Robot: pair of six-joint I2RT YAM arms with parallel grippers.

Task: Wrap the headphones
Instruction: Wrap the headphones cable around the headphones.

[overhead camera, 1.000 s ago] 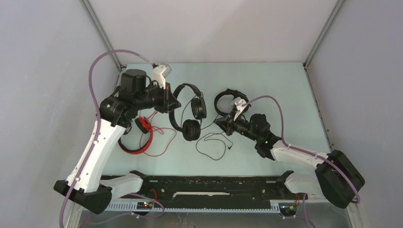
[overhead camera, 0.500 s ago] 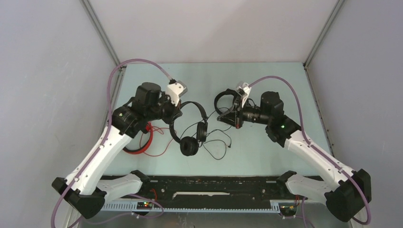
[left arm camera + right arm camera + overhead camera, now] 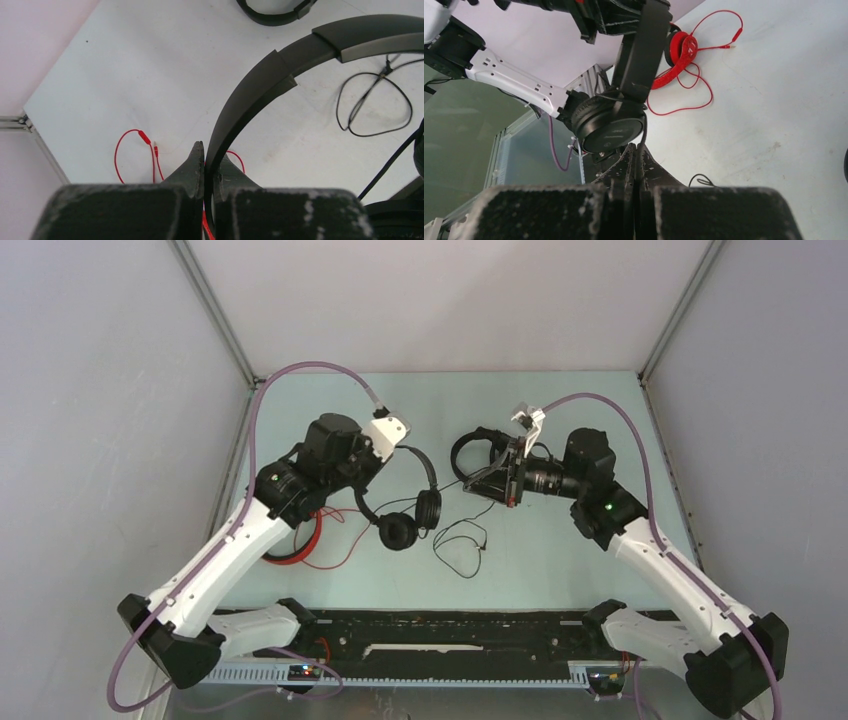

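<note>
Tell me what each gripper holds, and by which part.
Left gripper: the round-cupped black headphones, pinched by the headband. Right gripper: their thin black cable, near an ear cup.

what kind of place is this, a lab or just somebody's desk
Most likely a robot lab test cell: plain grey walls on metal framing box in a pale table, left arm and right arm are bolted along its near edge, and slim black headphones and red headphones look like practice props.

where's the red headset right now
Top view: the red headset lies on the table, left side, half under the left arm, left of the slim black headset hanging from the left gripper.
</note>
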